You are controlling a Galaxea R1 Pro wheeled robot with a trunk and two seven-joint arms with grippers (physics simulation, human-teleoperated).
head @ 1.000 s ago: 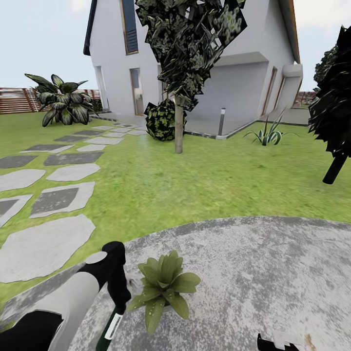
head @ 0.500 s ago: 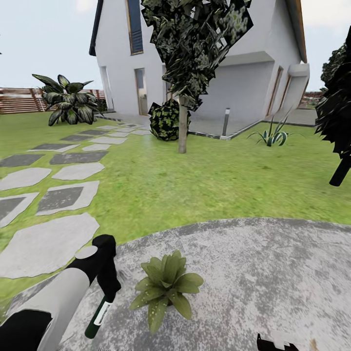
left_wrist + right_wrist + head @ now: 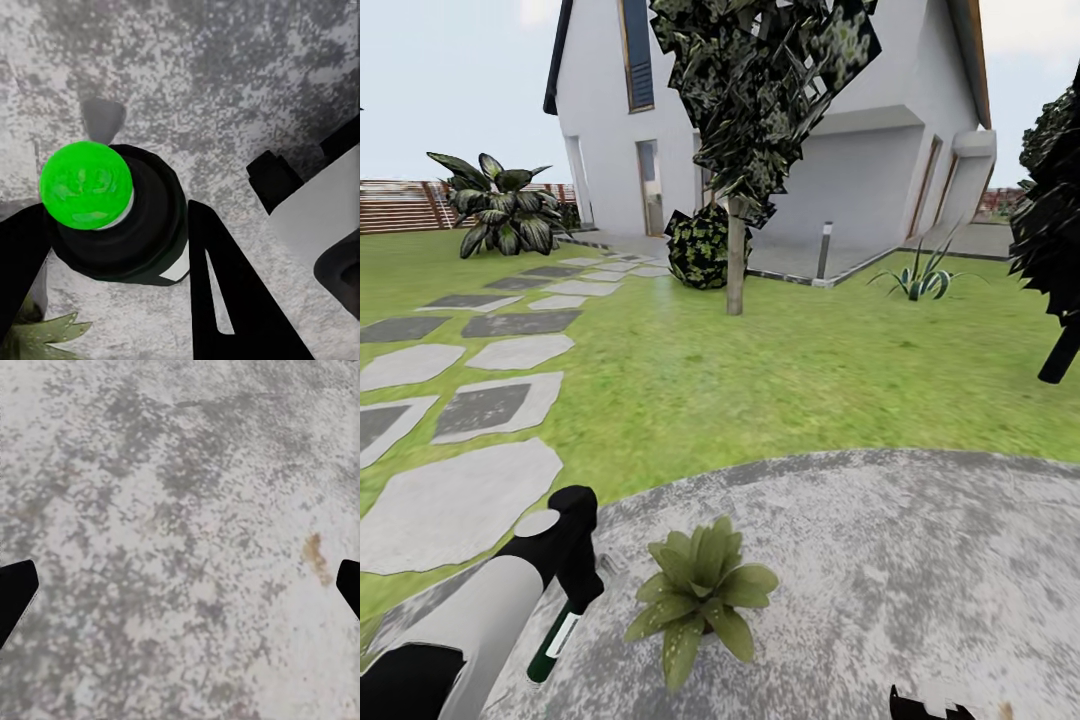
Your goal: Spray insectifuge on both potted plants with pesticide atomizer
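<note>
A garden seen from the robot's head camera. At the lower left, the left gripper [image 3: 570, 590] holds the pesticide atomizer [image 3: 553, 640], a slim dark green bottle with a white label. It hangs tilted below the black fingers, over the round grey mottled patio [image 3: 920, 560]. Just beside it, toward the centre, sits 1 potted plant [image 3: 700, 592], a low rosette of broad pointed green leaves with pale speckles. The bottle and the leaves are near but apart.

In the left wrist view, the fingers [image 3: 225, 292] are closed on either side of the atomizer's black top, which carries a bright green round cap. A speckled leaf tip shows at the corner of this view.

In the right wrist view, the right gripper [image 3: 180, 585] hovers above bare patio paving, its 2 dark fingers [image 3: 15, 592] spread wide and holding nothing.

Beyond the patio lie green lawn [image 3: 780, 370], grey stepping stones [image 3: 490, 405], a thin-trunked tree [image 3: 736, 200], a white house [image 3: 840, 170], a large leafy shrub [image 3: 500, 205] and a brown slatted fence [image 3: 400, 205].
</note>
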